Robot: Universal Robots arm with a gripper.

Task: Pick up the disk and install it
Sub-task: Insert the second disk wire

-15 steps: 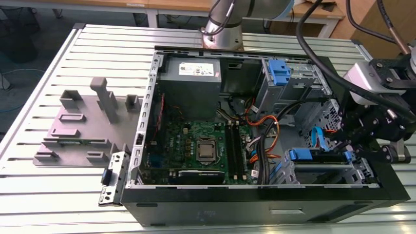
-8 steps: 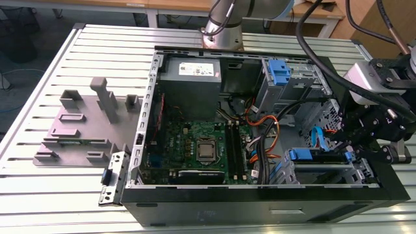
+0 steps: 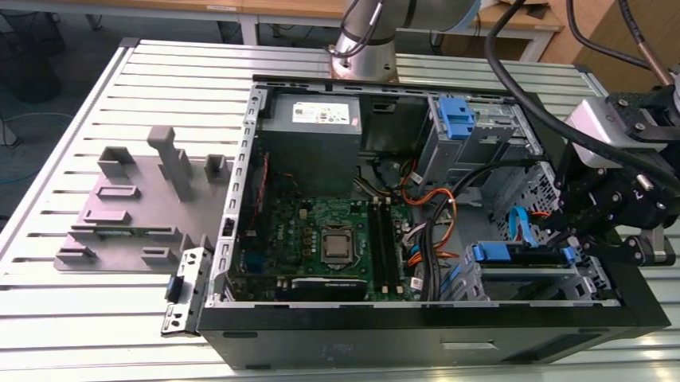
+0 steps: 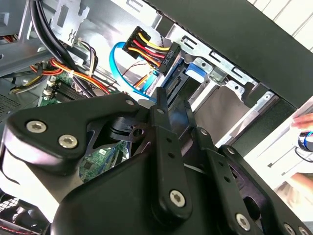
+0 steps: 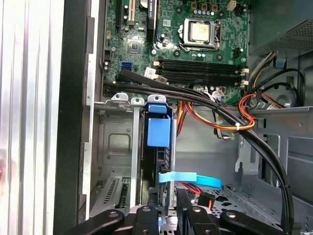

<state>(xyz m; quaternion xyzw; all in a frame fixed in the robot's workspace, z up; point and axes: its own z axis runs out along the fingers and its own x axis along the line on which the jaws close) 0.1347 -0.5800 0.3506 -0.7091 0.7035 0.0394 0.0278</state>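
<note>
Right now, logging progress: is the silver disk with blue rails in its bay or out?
In: the disk sits edgewise inside the grey metal drive cage.

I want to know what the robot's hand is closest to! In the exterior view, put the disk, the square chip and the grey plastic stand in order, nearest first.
1. The disk, in the drive cage beside the gripper.
2. The square chip, on the motherboard, toward the exterior view's left.
3. The grey plastic stand, outside the case, farthest to the exterior view's left.
</note>
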